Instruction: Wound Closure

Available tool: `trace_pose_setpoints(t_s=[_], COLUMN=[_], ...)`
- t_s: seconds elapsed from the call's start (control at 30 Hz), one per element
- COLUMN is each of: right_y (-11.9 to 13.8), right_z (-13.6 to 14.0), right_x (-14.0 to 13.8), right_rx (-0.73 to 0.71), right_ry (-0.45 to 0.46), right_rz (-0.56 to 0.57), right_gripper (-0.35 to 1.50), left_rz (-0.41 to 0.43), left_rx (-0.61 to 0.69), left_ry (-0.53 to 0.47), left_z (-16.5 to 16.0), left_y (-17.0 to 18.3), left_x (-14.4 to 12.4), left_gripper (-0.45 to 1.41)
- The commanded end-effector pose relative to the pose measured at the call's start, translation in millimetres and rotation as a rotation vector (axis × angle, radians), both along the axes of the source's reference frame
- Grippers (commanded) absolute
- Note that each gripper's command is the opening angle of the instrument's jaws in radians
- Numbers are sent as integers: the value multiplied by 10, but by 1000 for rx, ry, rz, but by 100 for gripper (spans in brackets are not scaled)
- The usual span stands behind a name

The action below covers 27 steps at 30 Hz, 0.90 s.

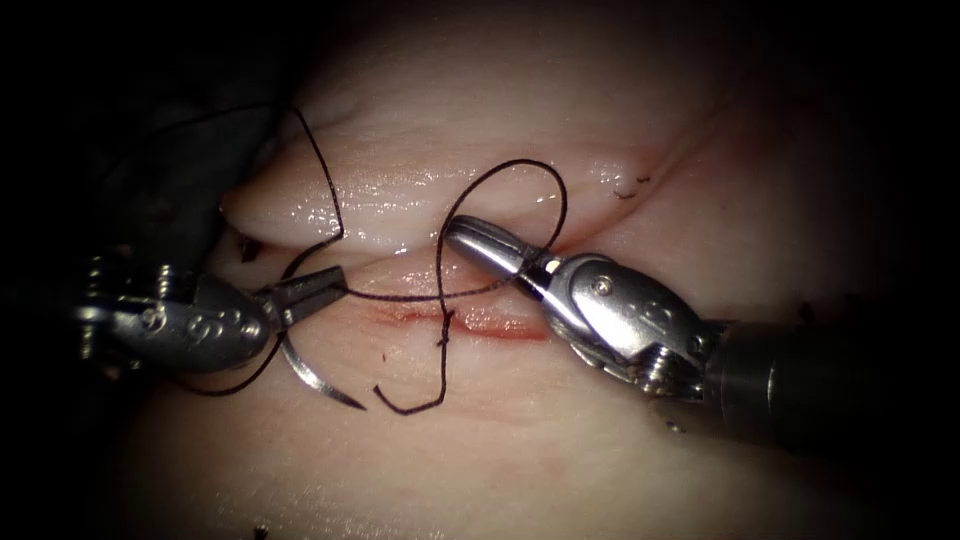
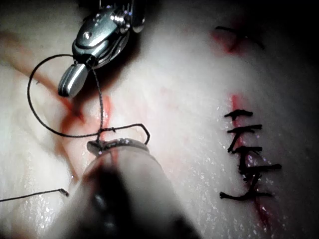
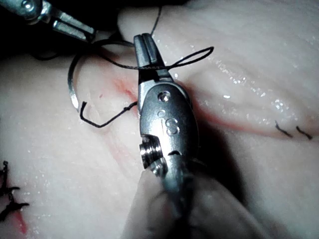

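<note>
My left tool (image 1: 322, 287) comes in from the left with its jaws shut on the thread. The needle lies on the tissue (image 1: 560, 450), left of the cut (image 1: 490, 322), with its point toward the front. Thread (image 1: 420, 296) runs from there across to my right tool (image 1: 468, 236). Its jaws are shut and empty, and a loop of thread (image 1: 555, 195) lies around them. The thread passes through the tissue at the cut, and its free tail (image 1: 410, 405) lies in front. The right wrist view shows the loop (image 3: 192, 56) crossing the right tool (image 3: 145, 47).
A finished row of dark stitches (image 2: 246, 159) lies along another stretch of the cut. Short cut ends of thread (image 1: 628, 190) sit on the tissue behind my right tool. Red fluid (image 2: 75, 114) marks the wound edges. A pale fold of tissue (image 1: 300, 205) rises behind the cut.
</note>
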<state>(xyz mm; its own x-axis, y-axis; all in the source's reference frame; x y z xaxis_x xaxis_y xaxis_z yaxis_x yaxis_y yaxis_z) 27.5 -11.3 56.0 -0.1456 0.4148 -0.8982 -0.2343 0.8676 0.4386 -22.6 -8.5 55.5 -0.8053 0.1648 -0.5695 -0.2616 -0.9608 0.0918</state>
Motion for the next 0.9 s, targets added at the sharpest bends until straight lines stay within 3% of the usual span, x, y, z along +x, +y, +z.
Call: trace_pose_setpoints(t_s=[0.03, 0.27, 0.6, 0.77, 0.9], right_y=[2, 3, -9, -8, -8], right_z=[0, -21, -29, -25, -23], right_x=[7, 13, 32, 47, 52], right_rx=[3, 5, -42, -84, -108], right_ry=[17, 138, 91, 78, 54], right_rz=[-3, -125, -433, -521, -509], right_gripper=[-35, -35, -35, -35, -35], left_rz=[9, 23, 0, -3, -7], left_rx=[3, 6, -11, -12, -18], left_ry=[14, 94, 151, 158, 166], left_z=[12, 49, 66, 67, 66], left_y=[-6, 5, 40, 42, 35], left_x=[-5, -5, -4, -11, -16], left_gripper=[-45, -45, -45, -45, -45])
